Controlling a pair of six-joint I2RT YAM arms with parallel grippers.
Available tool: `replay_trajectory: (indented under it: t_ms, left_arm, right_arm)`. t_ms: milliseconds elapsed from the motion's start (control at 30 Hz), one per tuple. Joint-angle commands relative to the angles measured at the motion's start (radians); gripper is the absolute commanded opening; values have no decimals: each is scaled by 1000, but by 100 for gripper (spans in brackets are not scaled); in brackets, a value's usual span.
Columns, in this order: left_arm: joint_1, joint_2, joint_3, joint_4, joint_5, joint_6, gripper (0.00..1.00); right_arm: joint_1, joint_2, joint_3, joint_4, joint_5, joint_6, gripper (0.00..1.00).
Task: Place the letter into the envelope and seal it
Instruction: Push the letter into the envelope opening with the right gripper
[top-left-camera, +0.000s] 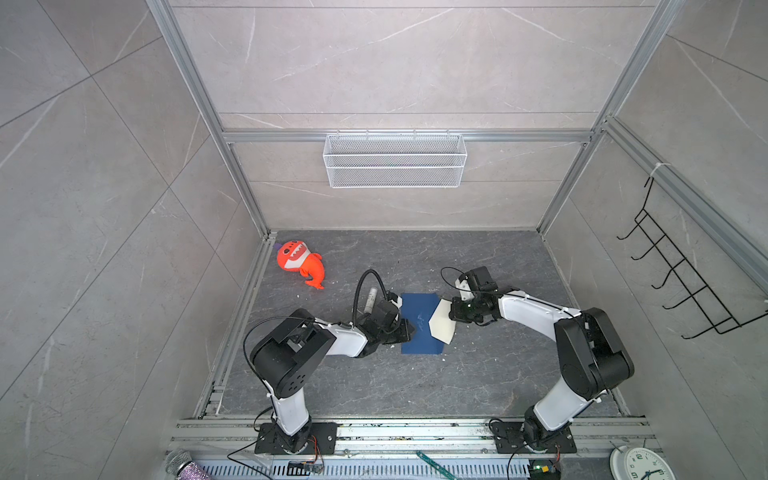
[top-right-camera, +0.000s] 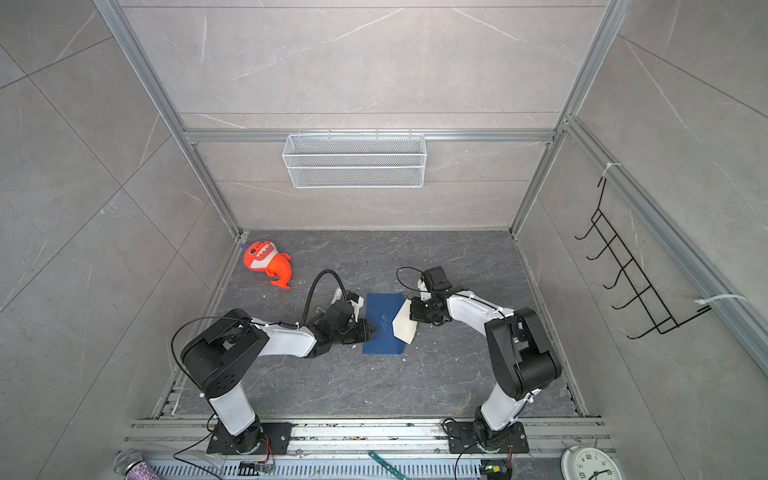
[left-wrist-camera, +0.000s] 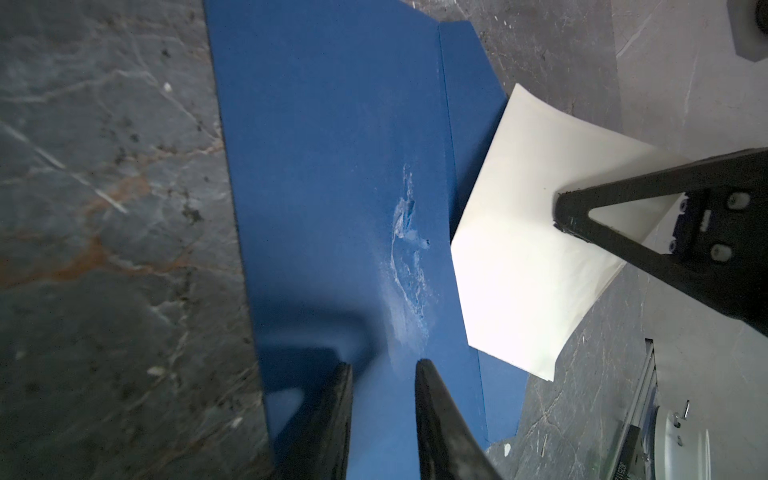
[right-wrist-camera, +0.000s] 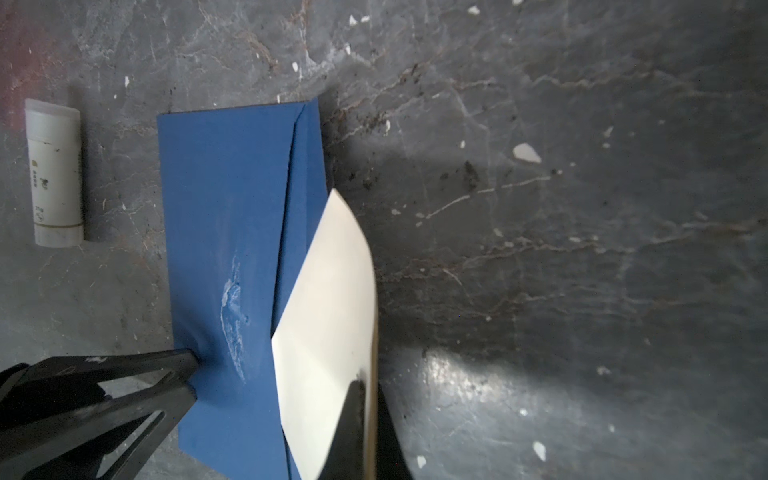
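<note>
Centrally on the grey marbled surface (top-left-camera: 415, 386) lies the envelope (top-left-camera: 415, 307) (top-right-camera: 382, 307) (left-wrist-camera: 332, 166) (right-wrist-camera: 224, 187). It is dark blue and flat, its narrow flap is folded open toward the right arm, and a pale scuffed smear marks its face. The letter (top-left-camera: 442, 322) (top-right-camera: 404, 324) (left-wrist-camera: 532, 249) (right-wrist-camera: 328, 332) shows as a plain cream folded sheet, bowed into a curve and raised at an angle over the flap. One corner reaches the crease at the envelope's mouth; whether it has gone inside I cannot tell.

The right gripper (top-left-camera: 453, 318) (left-wrist-camera: 559, 212) (right-wrist-camera: 368, 399) is clamped tight on the letter's outer edge. The left gripper (top-left-camera: 409, 330) (left-wrist-camera: 384, 365) (right-wrist-camera: 191, 376) has its jaws only partly spread, with the tips set down on the envelope near the edge opposite the flap and nothing visible between them.

A white glue stick (top-left-camera: 371, 300) (right-wrist-camera: 56, 174) lies just beside the envelope, behind the left gripper. An orange plush toy (top-left-camera: 299, 264) rests well apart, in the far left corner.
</note>
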Motion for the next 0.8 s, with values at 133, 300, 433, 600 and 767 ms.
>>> replay_trajectory:
  t_ms: [133,300,433,600,767]
  left_arm:
    - [-3,57,-9,-8,-17,-8,30]
    - [-3,67,-7,1,-13,-12,30]
    - [-3,75,-3,2,-10,-14,30]
    - [-2,84,-1,12,-7,-18,30]
    - [-3,88,-1,16,-5,-20,30]
  right_arm:
    - [7,0,28,-65,4,-82,0]
    - [20,10,55,-113,53,-134,0]
    - [42,17,76,-143,100,-170,0]
    - [77,42,109,-173,144,-186,0]
    - [82,70,138,-192,146,-178,0]
